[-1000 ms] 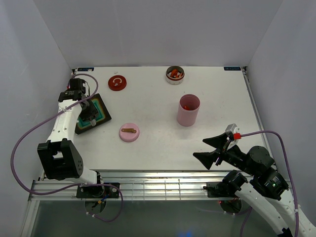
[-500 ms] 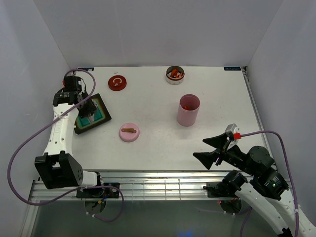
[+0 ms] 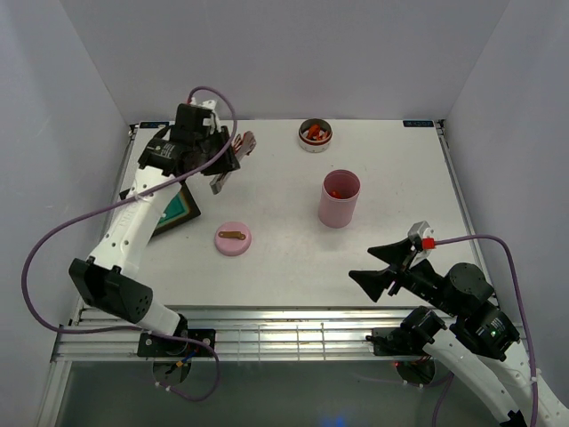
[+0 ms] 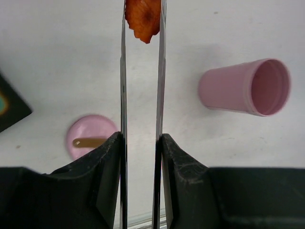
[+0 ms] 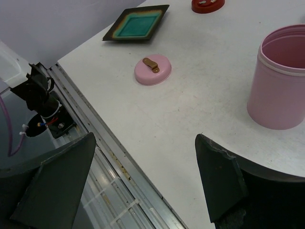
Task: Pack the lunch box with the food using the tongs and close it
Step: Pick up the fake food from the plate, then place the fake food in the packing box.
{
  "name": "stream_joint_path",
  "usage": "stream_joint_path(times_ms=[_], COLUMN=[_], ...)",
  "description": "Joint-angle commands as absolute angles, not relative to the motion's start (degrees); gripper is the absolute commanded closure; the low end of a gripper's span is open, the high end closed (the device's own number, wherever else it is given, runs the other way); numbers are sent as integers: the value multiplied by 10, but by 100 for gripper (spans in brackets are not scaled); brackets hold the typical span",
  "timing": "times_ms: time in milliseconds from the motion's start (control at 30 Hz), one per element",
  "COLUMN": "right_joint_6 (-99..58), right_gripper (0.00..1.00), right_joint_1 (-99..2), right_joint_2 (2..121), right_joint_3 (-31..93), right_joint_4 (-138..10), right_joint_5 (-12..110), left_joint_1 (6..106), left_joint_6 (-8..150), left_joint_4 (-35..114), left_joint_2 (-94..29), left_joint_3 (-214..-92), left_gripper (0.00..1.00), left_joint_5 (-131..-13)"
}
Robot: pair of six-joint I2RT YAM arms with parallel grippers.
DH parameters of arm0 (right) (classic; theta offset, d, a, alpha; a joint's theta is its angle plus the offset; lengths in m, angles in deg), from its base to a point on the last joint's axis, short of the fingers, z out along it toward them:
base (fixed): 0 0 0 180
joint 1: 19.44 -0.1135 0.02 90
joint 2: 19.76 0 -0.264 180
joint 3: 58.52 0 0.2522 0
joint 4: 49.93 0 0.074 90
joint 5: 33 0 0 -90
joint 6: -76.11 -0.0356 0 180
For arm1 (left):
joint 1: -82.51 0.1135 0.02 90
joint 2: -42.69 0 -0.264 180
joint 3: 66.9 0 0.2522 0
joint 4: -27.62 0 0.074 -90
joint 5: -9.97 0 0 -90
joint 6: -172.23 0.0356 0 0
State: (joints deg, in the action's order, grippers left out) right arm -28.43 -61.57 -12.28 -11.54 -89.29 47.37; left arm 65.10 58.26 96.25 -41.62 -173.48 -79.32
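Observation:
My left gripper (image 3: 228, 162) is shut on the tongs (image 4: 123, 86), its fingers (image 4: 107, 162) pressing the two thin arms from outside. The tong tips pinch an orange piece of food (image 4: 143, 19) above the table's back left part. The lunch box, a tall pink container (image 3: 340, 197), stands open to the right with a red piece showing inside; the left wrist view shows the lunch box (image 4: 245, 88) at right. Its pink lid (image 3: 233, 237) lies flat nearer the front. More food fills a small round bowl (image 3: 314, 134) at the back. My right gripper (image 3: 363, 265) hovers open and empty at the front right.
A black square tray with a teal inside (image 3: 178, 209) lies at the left, partly under my left arm. A red round lid (image 5: 207, 4) shows only in the right wrist view. The table's metal front rail (image 5: 119, 157) runs below the right gripper.
My left arm has swung from over the tray up and to the right with the tongs, and now covers the red lid from above. The right arm has not moved.

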Motion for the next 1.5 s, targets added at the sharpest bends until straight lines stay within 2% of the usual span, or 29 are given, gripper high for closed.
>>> stream_joint_path(times_ms=[0, 233, 467, 767, 933, 1467], right_joint_6=[-289, -304, -325, -323, -323, -326], right_gripper=[10, 11, 11, 11, 10, 11], right_joint_1=[-619, -619, -619, -619, -618, -618], right_joint_2=[-124, -108, -130, -129, -128, -123], right_joint_3=[-101, -90, -86, -81, -82, -87], right_joint_4=[-881, -899, -913, -916, -917, -915], right_joint_5=[515, 563, 595, 606, 614, 623], left_joint_1=[572, 467, 399, 394, 394, 394], left_joint_6=[570, 568, 578, 574, 570, 568], left_joint_4=[929, 880, 845, 794, 764, 729], left_joint_2=[-448, -546, -571, -539, -514, -494], left_joint_3=[-1847, -1939, -1902, -1822, -1745, -1713], left_gripper=[100, 100, 100, 100, 96, 92], left_joint_5=[-767, -733, -726, -732, -726, -679])
